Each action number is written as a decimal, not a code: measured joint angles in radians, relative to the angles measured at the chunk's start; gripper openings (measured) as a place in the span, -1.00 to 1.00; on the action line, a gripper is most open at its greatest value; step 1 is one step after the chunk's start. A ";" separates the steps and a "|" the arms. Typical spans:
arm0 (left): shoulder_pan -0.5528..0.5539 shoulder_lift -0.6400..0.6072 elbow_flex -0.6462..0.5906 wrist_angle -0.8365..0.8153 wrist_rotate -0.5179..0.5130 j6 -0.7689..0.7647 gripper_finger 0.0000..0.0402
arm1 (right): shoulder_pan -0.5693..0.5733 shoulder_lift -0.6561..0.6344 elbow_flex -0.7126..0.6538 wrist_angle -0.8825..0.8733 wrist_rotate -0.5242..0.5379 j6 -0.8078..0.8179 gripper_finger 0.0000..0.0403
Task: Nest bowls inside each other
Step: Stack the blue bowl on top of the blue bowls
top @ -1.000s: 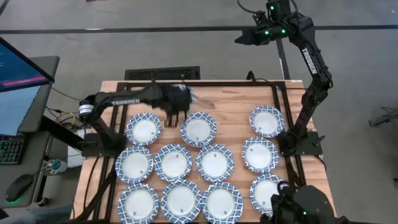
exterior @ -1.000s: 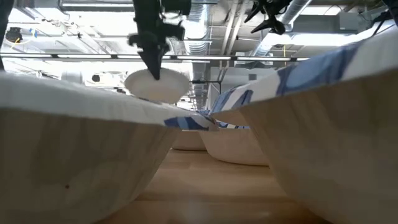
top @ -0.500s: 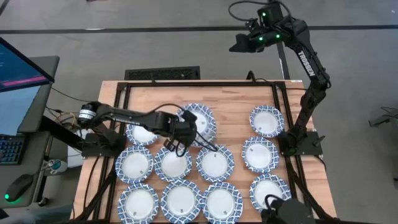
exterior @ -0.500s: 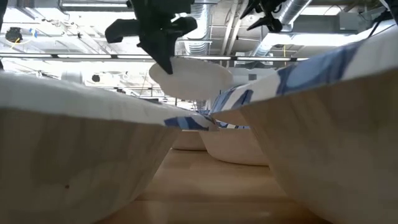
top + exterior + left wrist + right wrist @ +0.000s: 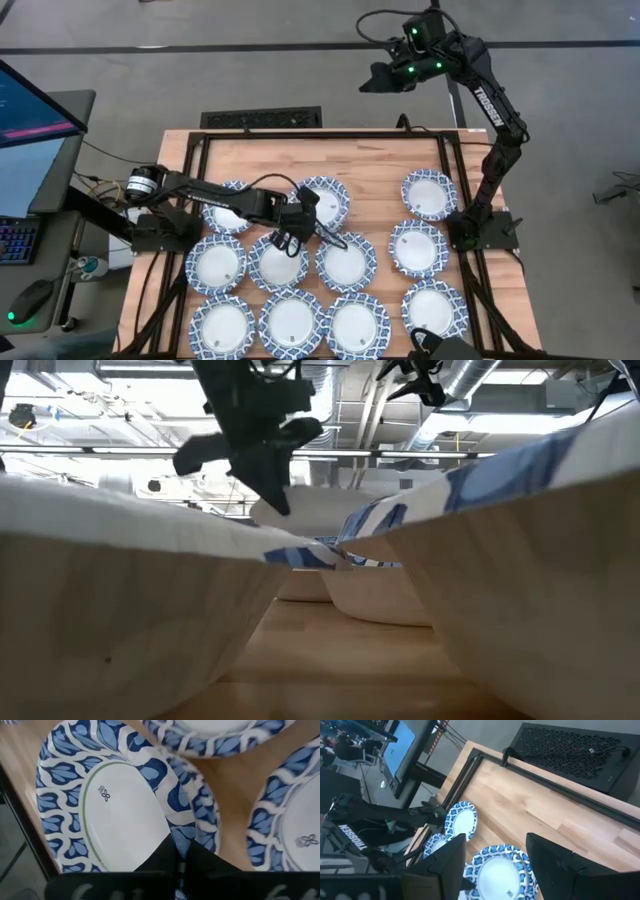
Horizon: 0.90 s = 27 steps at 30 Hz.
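Several bowls with white centres and blue-and-white patterned rims sit on their bases in rows on the wooden table (image 5: 375, 160). My left gripper (image 5: 298, 218) (image 5: 180, 862) (image 5: 277, 495) is shut on one bowl (image 5: 325, 197) (image 5: 120, 815) (image 5: 325, 510). This bowl is right over another bowl, whose rim (image 5: 207, 827) shows beside it. My right gripper (image 5: 375, 80) (image 5: 495, 865) stands open, high beyond the table's far edge, with nothing between its fingers. My left gripper pinches the bowl's patterned rim (image 5: 176, 840) between its two fingers, on the side toward the table's left and near edges. The fingers slant down from the left. The bowl sits about level over the bowl beneath; whether it rests in that one I cannot tell.
One bowl (image 5: 228, 207) lies partly under my left arm. More bowls fill the middle row (image 5: 346, 262), the near row (image 5: 291, 325) and the right side (image 5: 429, 193). Bare wood lies along the far edge, inside a black frame rail (image 5: 300, 135).
My left gripper has come down and toward the near edge with the bowl, rolling its wrist. The bowl has gone from above the bare far strip to low over a far-row bowl. My right gripper has swung toward the left, staying high and open.
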 joint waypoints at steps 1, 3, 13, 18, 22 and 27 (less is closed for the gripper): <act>0.011 0.000 -0.011 0.006 0.000 -0.004 -1.00 | 0.000 0.000 0.000 0.001 0.001 0.000 0.14; 0.028 0.000 -0.032 0.006 0.000 -0.012 -1.00 | 0.000 0.000 0.000 0.001 0.001 0.000 0.14; 0.041 0.000 -0.042 0.018 0.086 -0.027 -1.00 | 0.000 0.000 0.000 0.013 0.002 0.000 0.14; 0.049 0.000 -0.042 0.036 0.145 -0.057 -1.00 | -0.002 0.000 0.000 0.015 0.006 0.000 0.14; 0.062 0.026 -0.041 0.032 0.202 -0.129 -0.97 | -0.002 0.000 0.000 0.021 0.007 0.000 0.14; 0.063 0.050 -0.042 0.028 0.115 -0.178 -0.87 | 0.000 0.000 0.000 0.020 0.008 0.007 0.14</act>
